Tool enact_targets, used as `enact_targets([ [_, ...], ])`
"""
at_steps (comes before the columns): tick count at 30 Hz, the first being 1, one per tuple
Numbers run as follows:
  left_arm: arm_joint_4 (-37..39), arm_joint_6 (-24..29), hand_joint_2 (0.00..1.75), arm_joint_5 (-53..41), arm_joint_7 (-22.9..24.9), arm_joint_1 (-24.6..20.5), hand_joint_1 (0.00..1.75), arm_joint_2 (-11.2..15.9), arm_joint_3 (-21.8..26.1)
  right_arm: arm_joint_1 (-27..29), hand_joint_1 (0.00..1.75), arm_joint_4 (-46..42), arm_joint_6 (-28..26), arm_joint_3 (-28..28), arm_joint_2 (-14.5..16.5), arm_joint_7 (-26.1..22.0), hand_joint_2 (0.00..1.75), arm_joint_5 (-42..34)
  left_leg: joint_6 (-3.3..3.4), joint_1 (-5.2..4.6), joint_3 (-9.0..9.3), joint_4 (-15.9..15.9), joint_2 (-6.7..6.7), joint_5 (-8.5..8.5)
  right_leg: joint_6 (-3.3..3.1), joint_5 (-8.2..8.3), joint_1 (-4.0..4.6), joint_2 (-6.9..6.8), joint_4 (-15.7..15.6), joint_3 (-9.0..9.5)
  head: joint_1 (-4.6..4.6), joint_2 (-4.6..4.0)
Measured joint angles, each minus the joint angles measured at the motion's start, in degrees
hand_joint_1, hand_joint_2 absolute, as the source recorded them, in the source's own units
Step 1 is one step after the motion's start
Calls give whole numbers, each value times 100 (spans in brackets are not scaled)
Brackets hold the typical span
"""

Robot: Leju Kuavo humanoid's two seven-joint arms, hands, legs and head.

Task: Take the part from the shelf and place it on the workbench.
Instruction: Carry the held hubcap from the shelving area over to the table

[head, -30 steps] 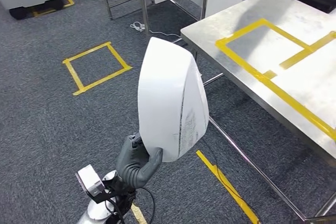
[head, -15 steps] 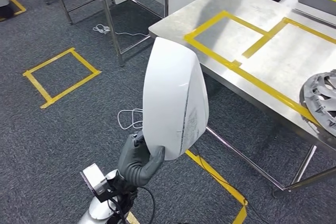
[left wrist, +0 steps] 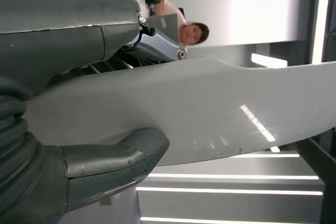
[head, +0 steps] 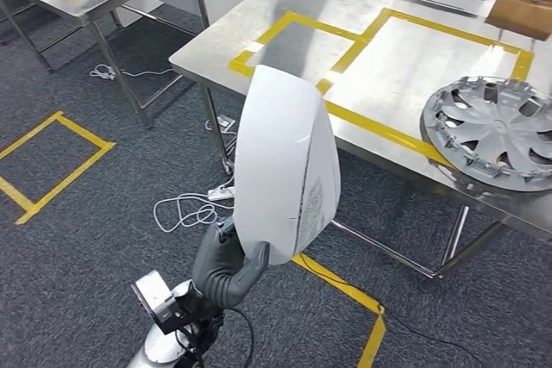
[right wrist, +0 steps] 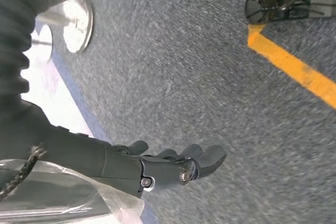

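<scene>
Part: the white mirror housing (head: 286, 165) is standing upright above the carpet, at 7 o'clock from the workbench (head: 417, 62), not yet over it.
Left hand: the left hand (head: 226, 266) is grasping the housing's lower edge, thumb pressing one face and fingers (left wrist: 118, 30) lying on the other.
Right hand: the right hand (right wrist: 166, 163) is hanging over the carpet, released, fingers extended and apart, holding nothing.
Target zone: yellow tape rectangles (head: 365, 36) are marking the bench top at 12 o'clock from the housing.
Neighbouring items: a grey wheel cover (head: 492, 131) is lying at 3 o'clock on the bench.
Floor: a white cable (head: 185, 208) is lying on the carpet at 9 o'clock.
Risk: the grip is sitting low on a tall shell, so the housing is likely tipping or slipping if swung quickly; it is also risking a strike on the bench edge or the wheel cover.
</scene>
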Motion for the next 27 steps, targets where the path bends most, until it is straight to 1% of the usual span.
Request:
enact_targets([
  [1, 0, 0, 175, 1, 2, -3, 175, 0, -3, 2, 0, 0, 1, 0, 1, -2, 175, -1, 50, -7, 151, -386, -103, 242, 2, 4, 2, 82, 0, 4, 1, 0],
  [2, 0, 0, 175, 1, 4, -7, 175, 0, -7, -1, 0, 1, 3, 0, 4, -8, 175, -2, 106, -7, 295, -750, -260, 421, 13, 9, 8, 155, 6, -2, 8, 0],
  [3, 1, 0, 175, 1, 5, -13, 175, 0, -11, -6, 0, 1, 5, 0, 7, -15, 175, -3, 146, -11, 411, -1043, -397, 525, 31, 17, 0, 223, 13, -21, 4, -1],
  [4, 2, 0, 175, 2, 10, -19, 175, -1, -20, -10, 0, 2, 9, 1, 9, -23, 175, -4, 173, -16, 471, -1210, -501, 556, 59, 29, -16, 284, 16, -49, -1, 0],
  [5, 3, 0, 175, 3, 15, -24, 175, -2, -31, -11, 0, 2, 13, 1, 10, -30, 175, -5, 182, -23, 484, -1253, -523, 536, 95, 45, -30, 342, 13, -78, -9, 0],
  [6, 4, -1, 175, 5, 20, -33, 175, -7, -47, -6, 0, 2, 16, 1, 9, -34, 175, -7, 185, -24, 496, -1294, -469, 539, 135, 62, -44, 401, 0, -113, -22, 0],
  [7, 5, -3, 175, 9, 25, -44, 175, -11, -66, 3, 0, 2, 17, 1, 4, -36, 175, -8, 193, -15, 506, -1328, -398, 558, 166, 59, -44, 376, 9, -144, -24, 1],
  [8, 6, -5, 175, 12, 27, -55, 175, -16, -82, 9, 0, 2, 15, 1, 0, -36, 175, -9, 205, -2, 523, -1370, -322, 579, 189, 4, -34, 271, 82, -200, -8, 1],
  [9, 8, -7, 175, 15, 29, -63, 175, -20, -94, 6, 0, 2, 13, 0, -5, -36, 175, -10, 219, 14, 538, -1410, -233, 600, 209, -113, -22, 118, 269, -307, 11, 1],
  [10, 13, -9, 175, 17, 31, -65, 175, -18, -100, -2, 0, 2, 10, 1, -9, -35, 175, -11, 228, 16, 545, -1428, -138, 609, 222, -279, -19, -68, 571, -454, 28, 1],
  [11, 21, -9, 175, 18, 33, -63, 175, -16, -101, -15, 0, 2, 9, 1, -9, -34, 175, -13, 236, 13, 544, -1429, -49, 608, 242, -460, -19, -196, 946, -639, 43, 1],
  [12, 31, -9, 175, 19, 34, -60, 175, -15, -100, -22, 0, 2, 9, 2, -9, -34, 175, -13, 238, 8, 542, -1427, 46, 603, 265, -592, -26, -261, 1296, -811, 45, 1],
  [13, 41, -12, 175, 20, 35, -59, 175, -13, -99, -18, 0, 2, 8, 3, -9, -34, 175, -13, 236, 5, 543, -1426, 135, 597, 284, -635, -32, -298, 1505, -908, 44, 1],
  [14, 50, -14, 175, 21, 36, -61, 175, -13, -99, -8, 0, 2, 7, 3, -11, -32, 175, -14, 231, 5, 546, -1424, 218, 588, 299, -573, -38, -325, 1500, -895, 45, 0],
  [15, 55, -17, 175, 23, 36, -62, 175, -13, -99, 3, 0, 2, 5, 3, -16, -30, 175, -15, 218, 8, 556, -1421, 293, 576, 309, -418, -46, -362, 1261, -757, 47, 0],
  [16, 58, -19, 175, 26, 36, -63, 175, -13, -100, 9, 0, 1, 2, 3, -24, -28, 175, -15, 198, 10, 569, -1415, 360, 560, 317, -227, -53, -442, 857, -526, 46, 0],
  [17, 59, -20, 175, 29, 36, -64, 175, -13, -101, 4, 0, 1, 0, 2, -31, -26, 175, -16, 170, -1, 582, -1407, 420, 540, 310, -102, -43, -550, 465, -294, 50, 0],
  [18, 59, -21, 175, 31, 36, -66, 175, -13, -101, -6, 0, 0, -2, 2, -36, -27, 175, -16, 139, -16, 593, -1394, 474, 518, 284, -20, -35, -628, 166, -119, 42, 1],
  [19, 59, -23, 175, 33, 36, -71, 175, -13, -102, -16, 0, 0, -3, 3, -38, -29, 175, -15, 112, -33, 605, -1383, 520, 501, 248, -2, -23, -672, 11, -26, 35, 1],
  [20, 60, -25, 175, 34, 36, -75, 175, -13, -104, -20, 0, 0, -2, 3, -37, -31, 175, -14, 88, -47, 617, -1379, 563, 489, 202, -25, -8, -655, -15, -10, 29, 1],
  [21, 60, -25, 175, 35, 36, -79, 175, -13, -106, -13, 0, 0, -2, 3, -38, -32, 175, -14, 66, -47, 632, -1376, 607, 478, 158, -13, -11, -593, -18, -14, 22, 1],
  [22, 61, -26, 175, 36, 36, -83, 175, -13, -108, -4, 0, 0, -3, 3, -38, -32, 175, -13, 38, -37, 646, -1368, 609, 456, 123, -11, -17, -539, -17, -15, 21, 0],
  [23, 61, -25, 175, 36, 36, -87, 175, -13, -109, 3, 0, 0, -3, 3, -39, -33, 175, -15, 7, -23, 637, -1306, 539, 392, 89, -4, -25, -486, -18, -12, 17, 0],
  [24, 61, -25, 175, 36, 36, -88, 175, -12, -109, 2, 0, 0, -4, 2, -40, -36, 175, -16, -22, -9, 578, -1140, 421, 268, 58, 8, -35, -431, -23, -8, 9, 0],
  [25, 62, -26, 175, 36, 36, -87, 175, -8, -108, -5, 0, 0, -4, 2, -41, -40, 175, -17, -44, 2, 457, -844, 276, 88, 30, 17, -41, -374, -25, -8, -1, 0],
  [26, 66, -25, 175, 36, 36, -82, 175, -3, -107, -14, 0, 0, -3, 3, -42, -45, 175, -19, -52, 5, 283, -451, 154, -113, 12, 22, -36, -310, -24, -12, -9, 0],
  [27, 73, -25, 175, 36, 36, -77, 175, 2, -105, -20, 0, 0, -2, 3, -42, -49, 175, -17, -50, 5, 95, -52, 92, -276, 1, 25, -29, -241, -23, -15, -13, 0],
])
